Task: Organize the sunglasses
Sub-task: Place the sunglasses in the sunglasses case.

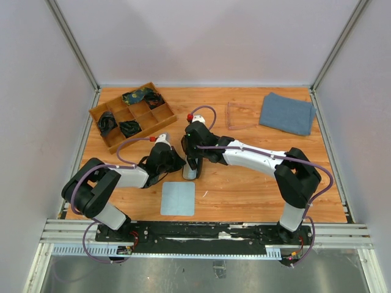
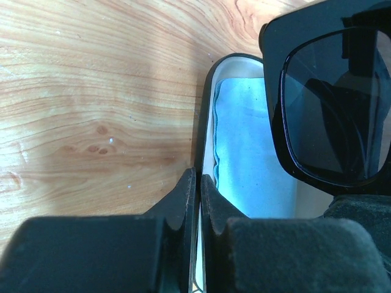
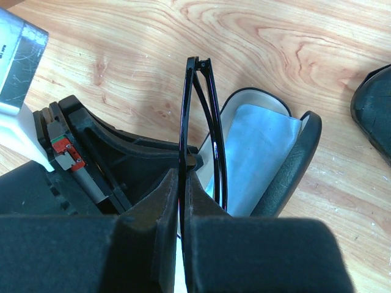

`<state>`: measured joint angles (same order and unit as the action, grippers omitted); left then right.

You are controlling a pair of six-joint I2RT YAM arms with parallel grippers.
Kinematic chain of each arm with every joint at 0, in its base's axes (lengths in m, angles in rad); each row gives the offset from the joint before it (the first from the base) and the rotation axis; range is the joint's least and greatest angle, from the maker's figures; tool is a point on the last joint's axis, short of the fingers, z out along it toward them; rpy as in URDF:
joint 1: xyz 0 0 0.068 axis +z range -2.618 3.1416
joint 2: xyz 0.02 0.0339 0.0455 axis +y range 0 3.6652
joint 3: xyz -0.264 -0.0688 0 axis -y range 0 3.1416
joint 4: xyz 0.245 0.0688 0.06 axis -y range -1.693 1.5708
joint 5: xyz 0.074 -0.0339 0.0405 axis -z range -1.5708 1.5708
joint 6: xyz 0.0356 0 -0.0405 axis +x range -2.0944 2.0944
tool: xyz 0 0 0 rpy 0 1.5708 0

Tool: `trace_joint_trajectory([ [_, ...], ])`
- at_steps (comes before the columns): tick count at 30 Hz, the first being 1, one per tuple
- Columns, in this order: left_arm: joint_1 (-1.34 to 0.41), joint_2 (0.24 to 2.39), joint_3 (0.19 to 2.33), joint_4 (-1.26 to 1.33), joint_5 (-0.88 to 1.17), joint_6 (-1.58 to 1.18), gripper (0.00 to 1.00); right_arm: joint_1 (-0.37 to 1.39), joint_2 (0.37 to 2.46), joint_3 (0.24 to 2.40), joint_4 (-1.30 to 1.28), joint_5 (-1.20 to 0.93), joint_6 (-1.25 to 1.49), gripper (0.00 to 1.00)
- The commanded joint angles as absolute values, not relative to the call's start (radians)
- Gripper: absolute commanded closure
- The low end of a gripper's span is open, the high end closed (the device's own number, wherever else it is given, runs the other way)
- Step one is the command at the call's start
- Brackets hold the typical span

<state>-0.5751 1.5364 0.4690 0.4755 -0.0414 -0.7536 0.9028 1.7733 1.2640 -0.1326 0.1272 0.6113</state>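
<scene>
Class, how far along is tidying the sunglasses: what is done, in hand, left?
Done: a case lies open with a cloth inside. In hand: left gripper pinches its rim; right gripper holds the black sunglasses over it. Left: seating them.

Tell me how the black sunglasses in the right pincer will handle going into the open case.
The black sunglasses look slim and folded, so probably light and rigid but fragile under a hard squeeze. The right pincer grips only one narrow edge, so they may pivot. Glossy lenses likely slip and scratch.
</scene>
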Motion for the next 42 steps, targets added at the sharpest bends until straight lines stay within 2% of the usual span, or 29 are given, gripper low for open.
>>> trace_joint_trajectory([
  [1,-0.584,1.498,0.46,0.493,-0.096,-0.792,1.0,0.9,1.769,1.262,-0.152,0.166,0.632,0.99],
  [23,-0.616,1.522,0.468,0.473,-0.18,-1.013,1.0,0.888,1.758,1.256,-0.143,0.162,0.63,0.99],
  [42,-0.689,1.576,0.624,0.189,-0.406,-1.09,0.99,0.884,1.77,1.267,-0.158,0.164,0.617,0.99],
])
